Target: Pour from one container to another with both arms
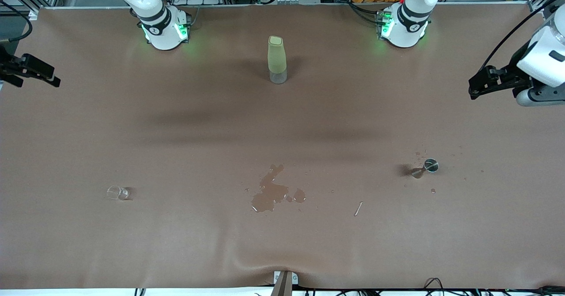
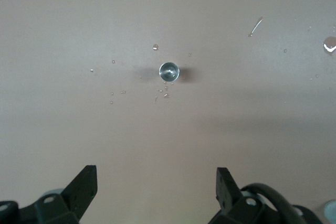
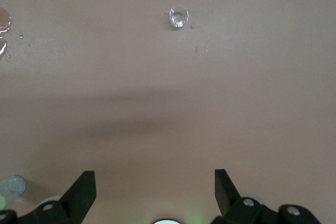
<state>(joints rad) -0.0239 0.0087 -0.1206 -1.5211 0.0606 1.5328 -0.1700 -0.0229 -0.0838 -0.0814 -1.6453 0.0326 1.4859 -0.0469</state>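
A small metal cup (image 1: 430, 166) stands toward the left arm's end of the table, with droplets around it. It shows from above in the left wrist view (image 2: 169, 71). A small clear glass (image 1: 119, 193) sits toward the right arm's end, also seen in the right wrist view (image 3: 179, 17). My left gripper (image 1: 474, 88) hangs high over its end of the table, open and empty (image 2: 156, 179). High over the other end, my right gripper (image 1: 53, 80) is open and empty too (image 3: 155, 182). Neither gripper touches anything.
A tall pale green bottle (image 1: 277, 60) with a clear base stands between the two arm bases. A brown puddle (image 1: 271, 192) lies mid-table, nearer the front camera, with a small wet streak (image 1: 358, 208) beside it. The table cover (image 1: 282, 260) is wrinkled near its front edge.
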